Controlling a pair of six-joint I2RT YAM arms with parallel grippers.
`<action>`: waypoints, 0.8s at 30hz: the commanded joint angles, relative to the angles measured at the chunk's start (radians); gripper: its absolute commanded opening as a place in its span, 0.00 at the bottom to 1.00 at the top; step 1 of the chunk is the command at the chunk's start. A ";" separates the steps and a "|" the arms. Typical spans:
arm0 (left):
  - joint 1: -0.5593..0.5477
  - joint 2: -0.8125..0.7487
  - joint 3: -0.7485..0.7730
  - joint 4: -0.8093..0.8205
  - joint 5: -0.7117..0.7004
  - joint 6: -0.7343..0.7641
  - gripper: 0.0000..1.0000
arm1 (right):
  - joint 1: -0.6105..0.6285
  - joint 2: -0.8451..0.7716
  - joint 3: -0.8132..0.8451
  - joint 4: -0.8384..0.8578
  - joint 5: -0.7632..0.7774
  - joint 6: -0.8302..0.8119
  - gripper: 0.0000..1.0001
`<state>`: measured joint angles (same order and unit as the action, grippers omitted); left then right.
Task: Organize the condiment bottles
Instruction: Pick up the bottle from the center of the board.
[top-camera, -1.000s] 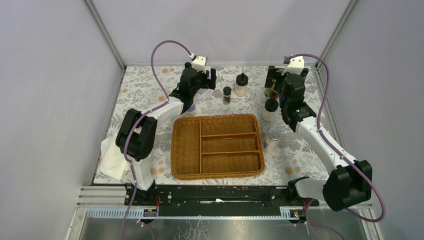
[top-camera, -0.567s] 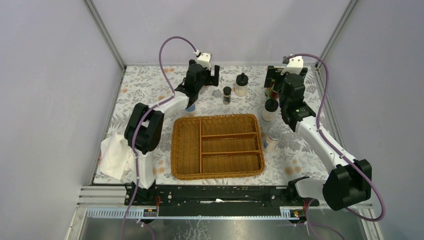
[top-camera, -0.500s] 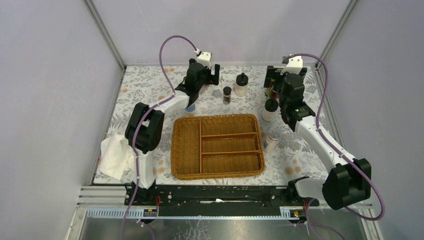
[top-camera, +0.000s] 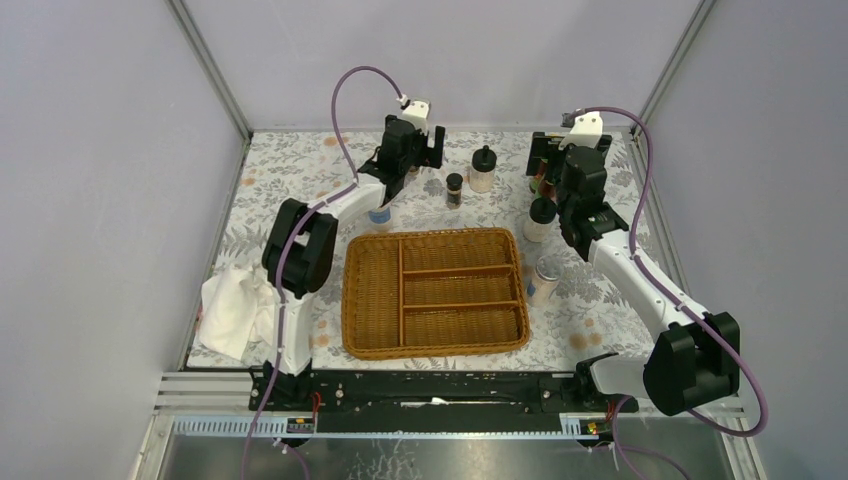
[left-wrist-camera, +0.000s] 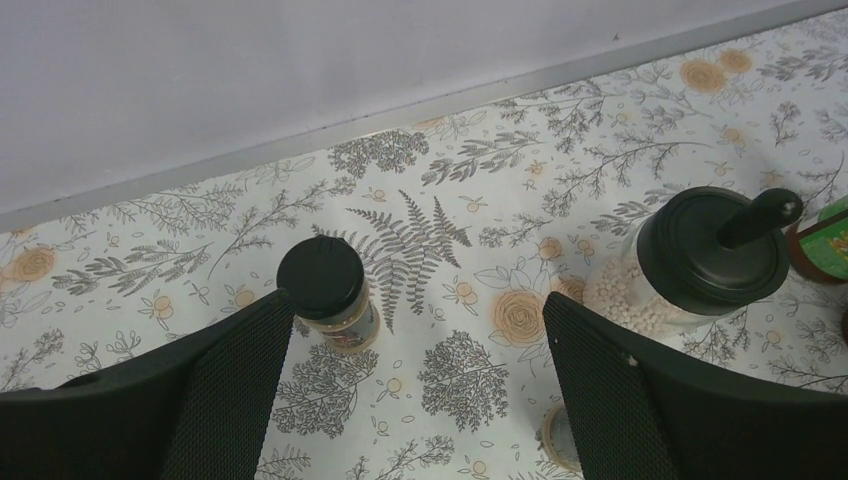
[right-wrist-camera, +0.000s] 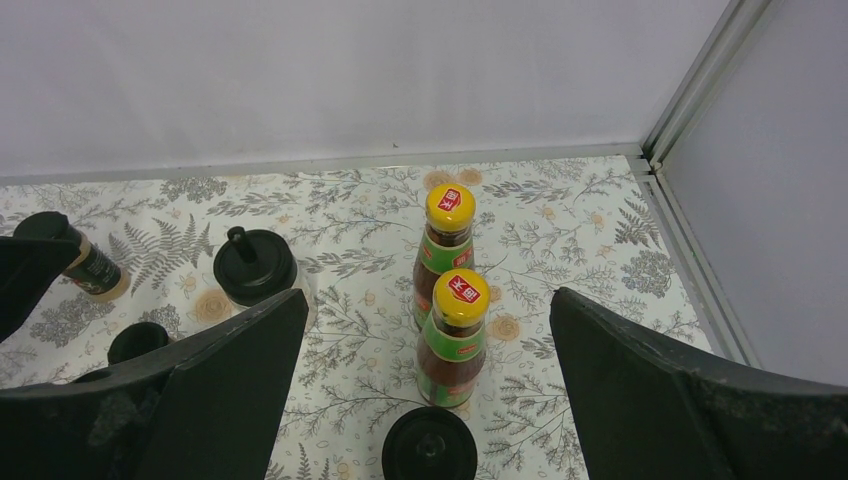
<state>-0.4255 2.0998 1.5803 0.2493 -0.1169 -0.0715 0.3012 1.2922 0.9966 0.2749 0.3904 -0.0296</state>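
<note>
Both grippers hang open over the back of the flowered table. My left gripper (top-camera: 421, 160) (left-wrist-camera: 418, 330) straddles bare cloth, with a dark black-capped jar (left-wrist-camera: 325, 292) just inside its left finger and a cream jar with a black knobbed lid (left-wrist-camera: 700, 262) (top-camera: 483, 170) beyond its right finger. Between the fingers of my right gripper (top-camera: 546, 166) (right-wrist-camera: 428, 300) stand two yellow-capped red-green bottles (right-wrist-camera: 455, 340) (right-wrist-camera: 447, 235), not touched. A second cream jar (right-wrist-camera: 430, 447) (top-camera: 540, 218) sits just below them. Another dark jar (top-camera: 454, 190) stands mid-table.
A divided wicker basket (top-camera: 346, 290) lies in the middle with nothing in it. One silver-lidded shaker (top-camera: 546, 281) stands at its right edge and another (top-camera: 380, 213) peeks from under the left arm. A white cloth (top-camera: 232, 310) lies at the left edge. The back wall is close.
The left arm has swung right and toward the back, bringing its open gripper over bare cloth beside the dark jar. The right gripper has shifted only slightly. No bottle has moved.
</note>
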 joint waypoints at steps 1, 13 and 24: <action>-0.001 0.032 0.057 -0.051 -0.020 0.015 0.99 | 0.009 -0.007 0.007 0.039 -0.010 -0.015 1.00; 0.001 0.108 0.161 -0.144 -0.140 -0.043 0.91 | 0.009 -0.001 0.002 0.039 -0.020 -0.006 1.00; 0.040 0.180 0.332 -0.360 -0.142 -0.165 0.83 | 0.009 0.015 0.005 0.036 -0.032 0.002 1.00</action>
<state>-0.4088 2.2646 1.8671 -0.0322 -0.2321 -0.1837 0.3012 1.2968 0.9966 0.2749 0.3721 -0.0292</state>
